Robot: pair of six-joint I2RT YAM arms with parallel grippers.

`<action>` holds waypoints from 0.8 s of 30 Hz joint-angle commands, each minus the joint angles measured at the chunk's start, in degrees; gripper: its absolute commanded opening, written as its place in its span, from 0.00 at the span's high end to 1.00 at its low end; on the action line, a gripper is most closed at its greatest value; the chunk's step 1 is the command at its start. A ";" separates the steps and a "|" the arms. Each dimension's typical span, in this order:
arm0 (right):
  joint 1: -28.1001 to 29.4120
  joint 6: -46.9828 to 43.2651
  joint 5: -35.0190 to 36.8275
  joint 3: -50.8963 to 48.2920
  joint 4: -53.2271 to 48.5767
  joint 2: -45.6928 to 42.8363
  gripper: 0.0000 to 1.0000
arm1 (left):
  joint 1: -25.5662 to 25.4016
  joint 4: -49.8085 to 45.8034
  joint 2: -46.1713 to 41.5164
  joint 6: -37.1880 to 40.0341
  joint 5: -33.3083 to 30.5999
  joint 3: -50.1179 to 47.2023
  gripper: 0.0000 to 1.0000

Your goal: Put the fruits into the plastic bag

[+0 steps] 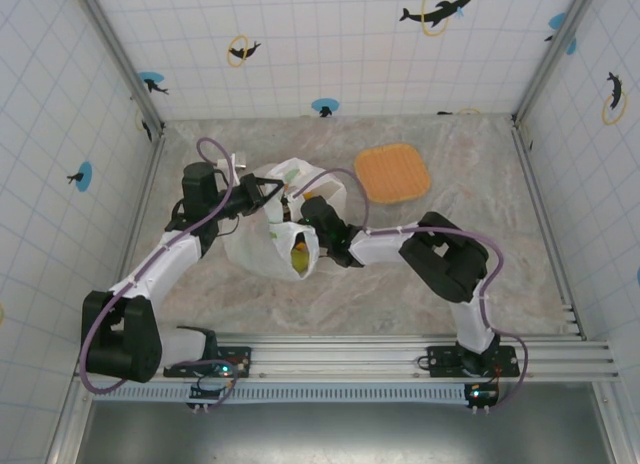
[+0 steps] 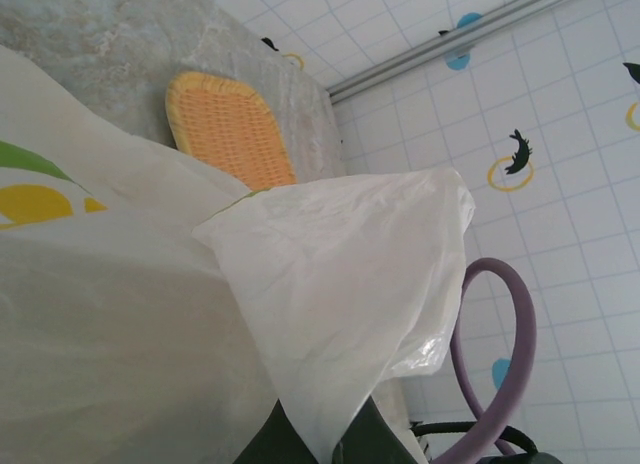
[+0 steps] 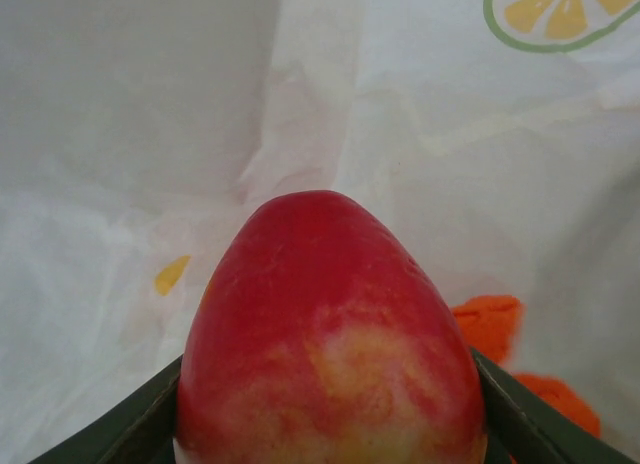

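The left wall [image 1: 60,114] has white tiles with a thin blue grid and carries dolphin stickers on blue discs. A metal post stands in the far left corner. The worktop [image 1: 480,284] is a grey-beige surface with a marble pattern, and a metal rail [image 1: 400,359] runs along its near edge.

On the left half, the left gripper [image 1: 266,191] has its jaws clenched on a fold of the plastic bag [image 1: 262,246]. In the left wrist view this white film hangs over the dark jaws. The bag lies crumpled near the middle of the worktop, with its mouth turned to the right.

The right gripper [image 3: 330,419] is inside the mouth of the bag. Its jaws are opening around a red fruit [image 3: 330,324] with a yellow blush. Behind the fruit the bag wall shows a printed citrus slice. Two orange patches [image 3: 487,322] are there too; I cannot tell if they are fruit or print.

To the far right of the bag, apart from it, lies the flat orange woven tray [image 1: 393,173]. The right wall [image 1: 600,134] has the same tiles and stickers.
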 commanded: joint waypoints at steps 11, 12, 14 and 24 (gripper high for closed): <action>-0.07 3.63 -1.72 6.76 1.70 4.59 0.28 | -0.38 0.76 -1.12 -0.07 0.20 -0.35 1.00; -0.22 3.53 -1.86 6.36 1.73 4.04 0.26 | -0.38 0.76 -1.12 -0.07 0.14 -0.40 1.00; -0.42 3.19 -2.03 5.54 1.71 3.02 0.22 | -0.35 0.67 -1.08 -0.07 0.13 -0.35 1.00; -1.21 1.79 -1.90 1.94 1.70 -0.98 0.15 | -0.32 0.29 -0.75 0.11 -0.13 -0.34 1.00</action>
